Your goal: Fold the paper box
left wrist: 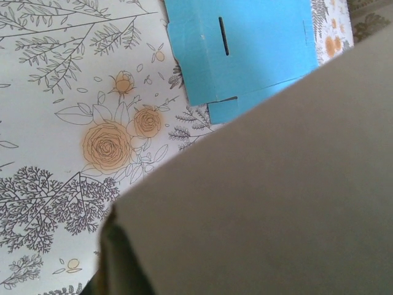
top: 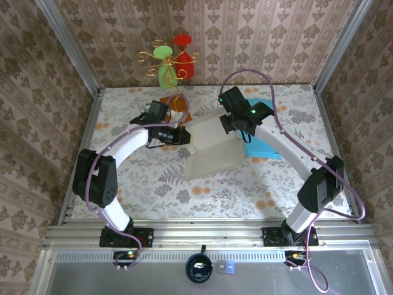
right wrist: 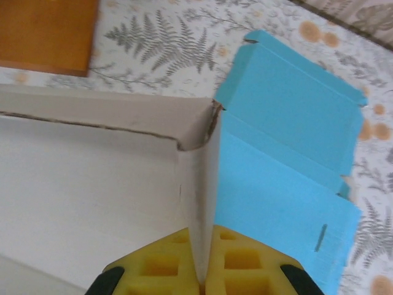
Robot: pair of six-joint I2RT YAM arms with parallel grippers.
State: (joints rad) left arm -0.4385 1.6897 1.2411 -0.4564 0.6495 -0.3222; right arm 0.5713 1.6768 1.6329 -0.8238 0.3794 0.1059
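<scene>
Top external: left gripper (top: 183, 136) closed, tips against left edge of beige cardboard box (top: 212, 153); box part-folded at mid-table on floral tablecloth (top: 153, 190). Pinch on card likely. Left wrist: beige panel close across lower right, flat blue cardboard sheet (left wrist: 245, 43) beyond. Right wrist: right gripper (right wrist: 202, 273) clamped tight on upright beige side wall, yellow foam pads (right wrist: 156, 264) either side. Flat orange sheet (right wrist: 46, 31) upper left; blue sheet just right of wall.
</scene>
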